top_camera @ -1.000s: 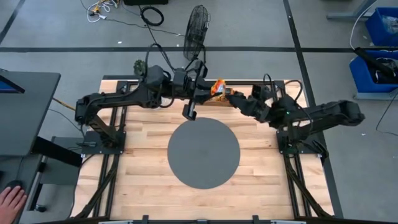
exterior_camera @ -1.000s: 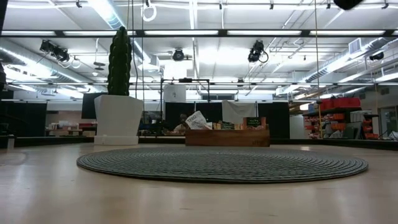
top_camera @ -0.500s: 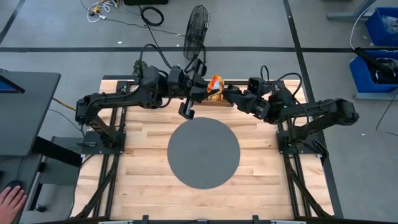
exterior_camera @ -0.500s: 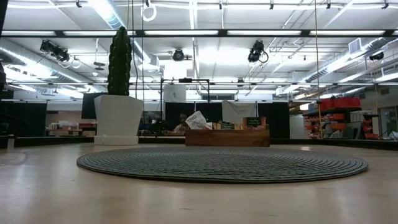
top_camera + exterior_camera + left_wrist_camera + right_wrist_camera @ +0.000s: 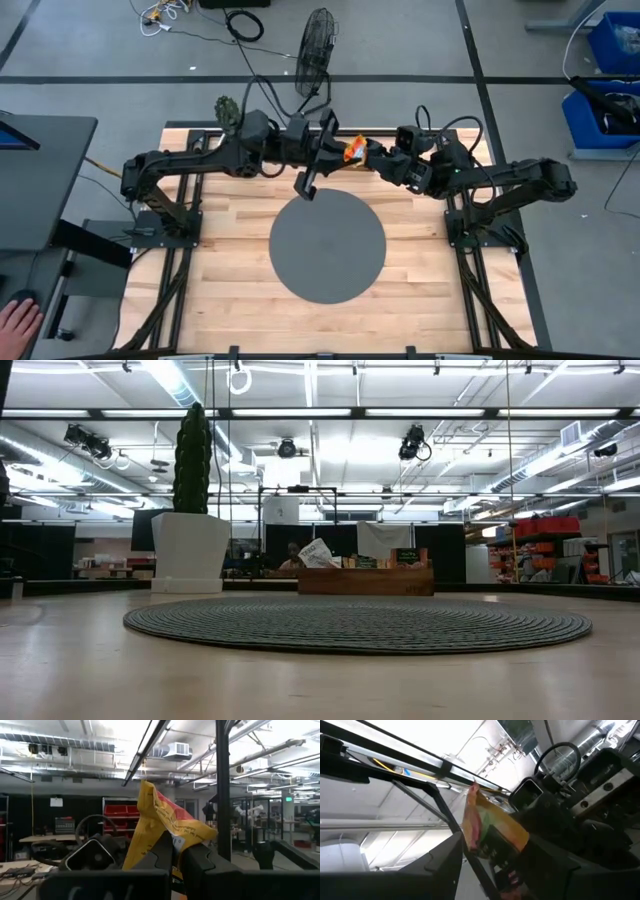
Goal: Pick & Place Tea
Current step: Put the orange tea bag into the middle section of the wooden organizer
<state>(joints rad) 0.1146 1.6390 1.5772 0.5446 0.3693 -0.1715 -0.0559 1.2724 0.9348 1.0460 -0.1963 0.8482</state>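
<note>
One tea sachet [image 5: 352, 150], orange and yellow with red, is held in the air over the table's far middle, between my two grippers. My left gripper [image 5: 177, 857] is shut on it, reaching in from the left [image 5: 340, 150]. My right gripper [image 5: 490, 865] comes from the right [image 5: 368, 155] and is open, one finger on each side of the same sachet [image 5: 492, 827]. A brown wooden tray [image 5: 365, 580] with more sachets sits at the far edge, and a white one [image 5: 315, 552] sticks up from its left end. My left gripper pinches the sachet's lower part [image 5: 172, 842] between its two fingers. The fingers come from the table's left, slanting upward. The crumpled sachet stands up past the fingertips, lifted clear of the table. Whether a finger of my right gripper touches the sachet, I cannot tell.
A round grey mat [image 5: 328, 247] lies at the table's middle. A cactus in a white pot [image 5: 190, 510] stands at the far left. A fan [image 5: 315, 50] stands on the floor beyond the table. A person's hand [image 5: 18, 322] shows at the near left, off the table.
My right arm has risen a little and moved slightly toward the left. My left gripper has rolled about its own line and stayed in place. The sachet has stayed in the air between the two grippers.
</note>
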